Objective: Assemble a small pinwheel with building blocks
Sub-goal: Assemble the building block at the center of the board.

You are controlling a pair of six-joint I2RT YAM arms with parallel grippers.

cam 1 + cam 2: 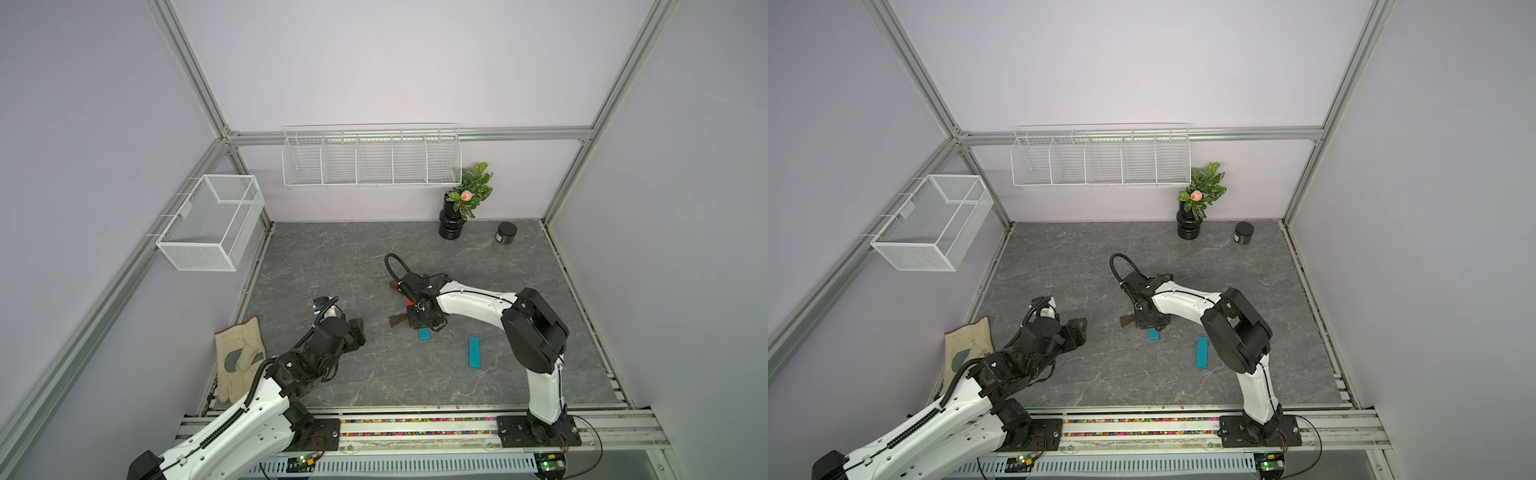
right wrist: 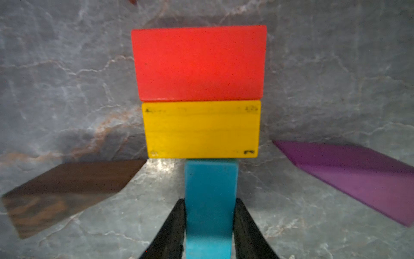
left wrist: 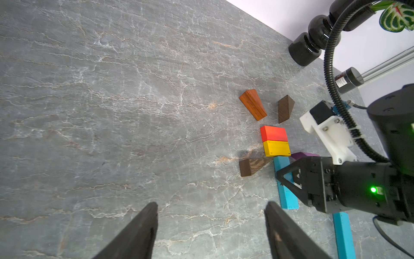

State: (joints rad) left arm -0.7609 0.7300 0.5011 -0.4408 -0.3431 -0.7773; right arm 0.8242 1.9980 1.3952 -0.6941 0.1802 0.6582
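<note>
The right hand [image 2: 210, 201] is hemmed in. Its fingers clamp the sides of a long teal-blue bar [image 2: 210, 179]. A flat dark brown wood-grain wedge [image 2: 67, 190] lies near one flank and a flat purple wedge [image 2: 349, 175] near the other, leaving only narrow strips of bare grey marbled counter [image 3: 112, 112]. Straight ahead, a yellow rectangular block [image 2: 201, 130] touches the bar's end, with a red rectangular block [image 2: 199, 62] touching beyond it. The left hand [image 3: 211, 204], jaws wide apart, has broad bare counter ahead. The right hand and a second teal bar [image 3: 343, 235] block the side toward the other arm.

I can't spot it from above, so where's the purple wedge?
In the right wrist view, the purple wedge lies flat near the yellow block, across the teal bar from the dark brown wedge.
</note>
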